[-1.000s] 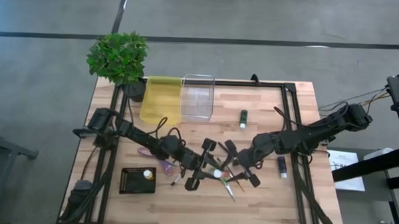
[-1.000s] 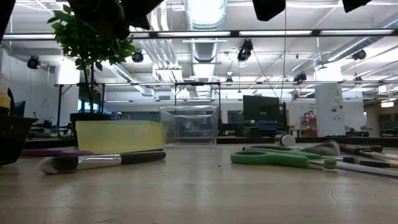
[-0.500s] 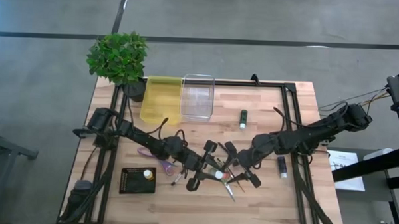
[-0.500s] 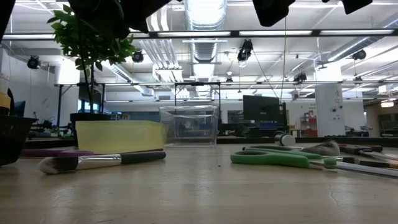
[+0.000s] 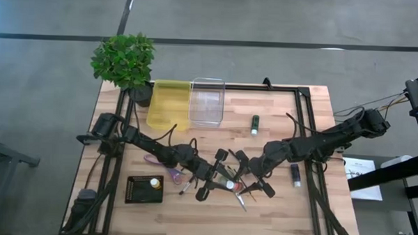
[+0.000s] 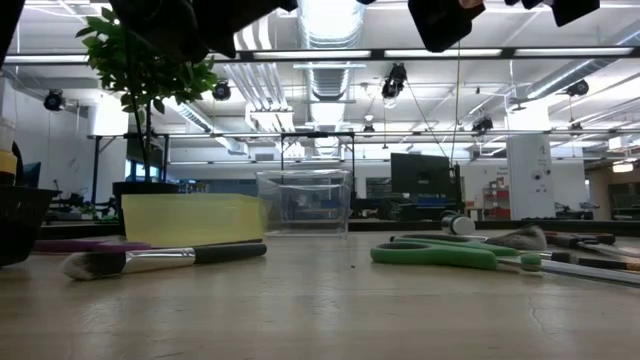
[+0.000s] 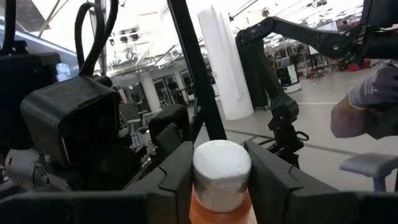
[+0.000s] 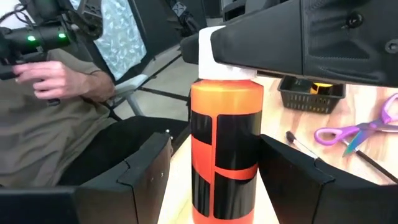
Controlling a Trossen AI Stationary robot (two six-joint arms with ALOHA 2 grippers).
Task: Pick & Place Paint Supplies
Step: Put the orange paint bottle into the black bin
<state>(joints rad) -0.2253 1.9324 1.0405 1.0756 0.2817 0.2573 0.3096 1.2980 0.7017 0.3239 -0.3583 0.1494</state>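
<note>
An orange paint bottle (image 8: 225,149) with a black label and a white cap hangs upright above the table's middle. In the high view only its cap end (image 5: 229,182) shows. My left gripper (image 5: 221,178) is shut on it, reaching in from the table's left. My right gripper (image 5: 247,176) comes level from the right and is open. Its fingers (image 8: 149,171) stand on either side of the bottle's body, with a gap showing. A green bottle (image 5: 255,124) and a dark bottle (image 5: 295,175) lie on the table. A brush (image 6: 160,260) lies near the front. My left gripper pinches the bottle's white cap (image 7: 221,171) between its two fingers (image 7: 177,183). It comes nearly level from the table's left. The bottle hangs upright below the fingers, cap on top, lifted clear of the table.
A clear bin (image 5: 207,100) and a yellow bin (image 5: 169,103) stand at the far edge beside a potted plant (image 5: 124,59). A black basket (image 5: 144,188) holds a yellow bottle. Purple scissors (image 5: 173,173), green scissors (image 6: 450,255) and thin brushes (image 5: 241,199) lie under the arms. A person (image 8: 62,81) sits beyond the table.
My left gripper has tipped and sunk a little with the orange bottle. In the low view a dark part of an arm hangs slightly lower at the top. The things on the table have stayed where they were.
</note>
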